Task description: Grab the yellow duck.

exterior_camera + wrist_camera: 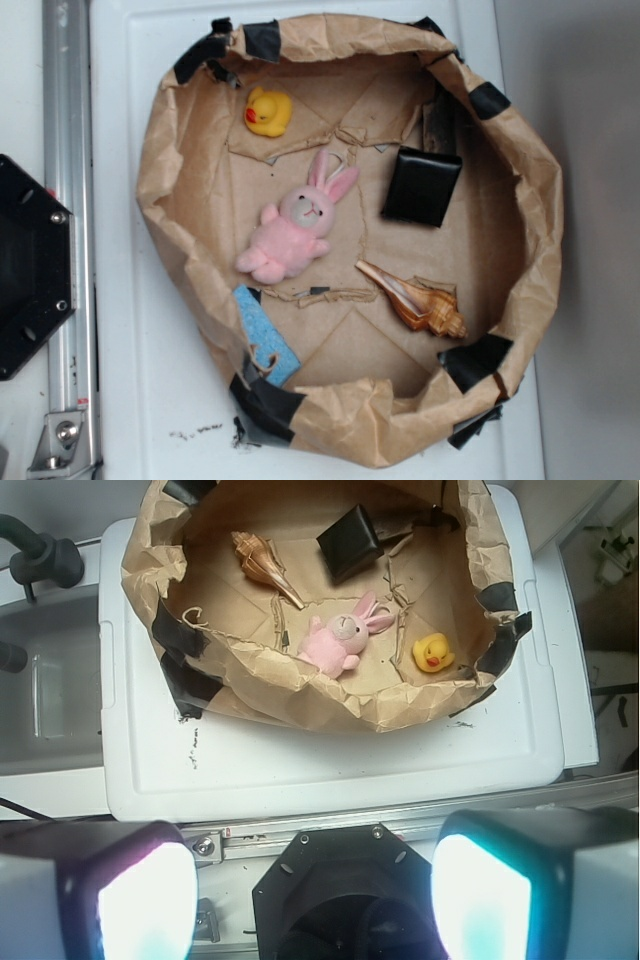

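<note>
The yellow duck [268,111] [432,654] is small and glossy with an orange-red beak. It sits inside the brown paper nest [170,150] near the back left in the exterior view, close to the paper wall. In the wrist view it lies at the right of the nest [300,695], beside the pink bunny. My gripper [313,895] is open, its two glowing pads far apart with nothing between them. It hangs high over the robot base, well short of the nest. The gripper does not show in the exterior view.
A pink plush bunny [293,228] [340,640] lies mid-nest. A black box [421,186] [350,542], a brown seashell [415,300] [262,565] and a blue sponge [265,337] share the nest. The nest stands on a white table [150,400]; the black robot base [30,265] and a metal rail [68,120] are at left.
</note>
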`<action>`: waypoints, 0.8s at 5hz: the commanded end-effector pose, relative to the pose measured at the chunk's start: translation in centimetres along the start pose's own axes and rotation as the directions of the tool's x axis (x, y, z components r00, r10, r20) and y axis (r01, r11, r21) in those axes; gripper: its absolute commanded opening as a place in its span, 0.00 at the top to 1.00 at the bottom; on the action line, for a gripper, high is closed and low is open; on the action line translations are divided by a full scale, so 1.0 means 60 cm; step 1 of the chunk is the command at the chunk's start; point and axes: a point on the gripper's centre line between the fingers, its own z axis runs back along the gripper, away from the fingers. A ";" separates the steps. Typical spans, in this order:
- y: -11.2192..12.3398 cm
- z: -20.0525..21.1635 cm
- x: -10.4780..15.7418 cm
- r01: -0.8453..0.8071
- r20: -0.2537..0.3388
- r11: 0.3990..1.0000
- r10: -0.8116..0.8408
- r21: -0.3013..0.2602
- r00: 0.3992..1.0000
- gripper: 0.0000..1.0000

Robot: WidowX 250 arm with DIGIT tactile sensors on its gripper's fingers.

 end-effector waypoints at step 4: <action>0.036 -0.155 0.175 0.414 -0.102 0.894 -0.401 0.174 0.910 0.00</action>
